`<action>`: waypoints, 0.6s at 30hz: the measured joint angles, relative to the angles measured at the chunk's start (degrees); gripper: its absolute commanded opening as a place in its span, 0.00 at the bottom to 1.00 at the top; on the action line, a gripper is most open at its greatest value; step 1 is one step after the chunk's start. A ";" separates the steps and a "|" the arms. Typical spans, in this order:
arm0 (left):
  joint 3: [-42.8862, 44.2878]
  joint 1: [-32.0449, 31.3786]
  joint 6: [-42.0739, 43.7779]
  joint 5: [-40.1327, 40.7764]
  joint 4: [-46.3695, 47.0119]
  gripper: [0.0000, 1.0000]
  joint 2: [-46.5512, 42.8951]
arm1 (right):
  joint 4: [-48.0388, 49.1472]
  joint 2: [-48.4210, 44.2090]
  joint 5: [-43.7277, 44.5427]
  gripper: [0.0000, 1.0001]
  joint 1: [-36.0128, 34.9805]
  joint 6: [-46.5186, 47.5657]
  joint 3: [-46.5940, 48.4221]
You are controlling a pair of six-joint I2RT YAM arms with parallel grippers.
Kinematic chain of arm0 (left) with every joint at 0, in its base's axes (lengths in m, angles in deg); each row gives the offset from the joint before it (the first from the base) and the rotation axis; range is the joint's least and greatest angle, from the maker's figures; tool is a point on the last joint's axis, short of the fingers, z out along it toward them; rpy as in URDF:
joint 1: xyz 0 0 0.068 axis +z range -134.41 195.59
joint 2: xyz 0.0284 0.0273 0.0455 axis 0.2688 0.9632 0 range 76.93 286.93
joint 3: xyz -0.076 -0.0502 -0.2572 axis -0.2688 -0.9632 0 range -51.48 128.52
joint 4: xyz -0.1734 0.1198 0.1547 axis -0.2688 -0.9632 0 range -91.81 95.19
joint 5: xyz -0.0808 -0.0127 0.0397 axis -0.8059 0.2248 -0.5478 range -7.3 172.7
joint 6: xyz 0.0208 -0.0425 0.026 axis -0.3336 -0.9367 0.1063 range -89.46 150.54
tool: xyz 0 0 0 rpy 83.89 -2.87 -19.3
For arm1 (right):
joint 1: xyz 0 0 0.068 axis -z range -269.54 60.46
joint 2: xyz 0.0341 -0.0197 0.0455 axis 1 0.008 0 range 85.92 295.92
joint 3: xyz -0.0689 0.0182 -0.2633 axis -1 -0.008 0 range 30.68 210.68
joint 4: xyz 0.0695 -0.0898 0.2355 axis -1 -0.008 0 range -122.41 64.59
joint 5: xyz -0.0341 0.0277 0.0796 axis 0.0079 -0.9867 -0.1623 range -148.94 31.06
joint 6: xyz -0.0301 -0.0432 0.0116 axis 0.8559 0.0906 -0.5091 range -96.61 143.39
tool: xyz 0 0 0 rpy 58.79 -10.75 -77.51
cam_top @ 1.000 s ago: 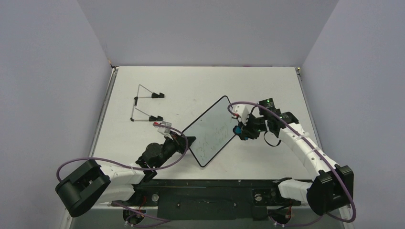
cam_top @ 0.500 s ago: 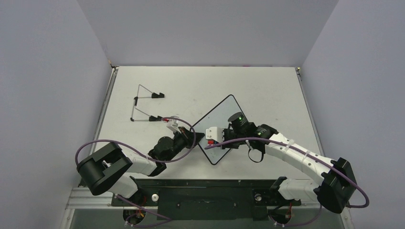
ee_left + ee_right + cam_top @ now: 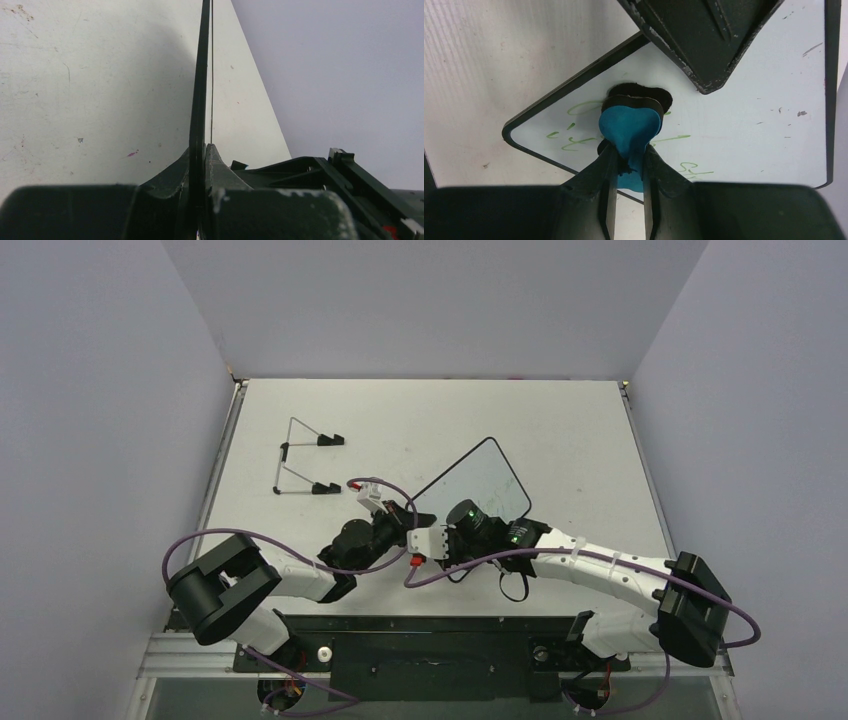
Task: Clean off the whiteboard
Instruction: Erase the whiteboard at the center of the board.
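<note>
The whiteboard (image 3: 487, 478) stands tilted near the table's middle, its white face carrying faint green handwriting (image 3: 574, 142). My left gripper (image 3: 201, 150) is shut on the board's black rim, which runs edge-on up the left wrist view. My right gripper (image 3: 629, 152) is shut on the blue-and-black eraser (image 3: 629, 124). The eraser presses on the board's face (image 3: 744, 115) close to its near-left corner, just below the left gripper's finger (image 3: 704, 45). In the top view that corner pokes out just below the right wrist (image 3: 465, 525).
A thin wire stand with black feet (image 3: 305, 462) lies at the table's back left. The grey walls close the table in on three sides. The arms' cables loop over the near part of the table (image 3: 600, 440).
My right arm has swept the eraser from the board's right side across to its near-left corner. The left arm has pushed forward, and the board has shifted back and right.
</note>
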 measured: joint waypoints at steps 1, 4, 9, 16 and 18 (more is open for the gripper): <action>0.00 0.00 -0.02 0.02 0.00 0.00 0.00 | -0.26 0.04 0.15 0.00 -0.44 0.66 0.00; 0.00 0.00 0.00 0.13 -0.24 0.00 -0.07 | -2.23 0.44 0.26 0.00 -2.01 3.54 0.00; 0.00 0.00 0.02 0.11 -0.31 0.00 -0.09 | -4.44 0.98 0.28 0.00 -2.56 6.49 -0.17; 0.00 0.68 0.44 0.72 -0.24 0.00 -0.09 | -0.39 2.58 5.81 0.00 -1.66 2.36 -1.01; 0.00 0.79 0.44 0.85 -0.20 0.00 -0.07 | 0.85 2.58 7.67 0.00 -1.14 1.01 -1.46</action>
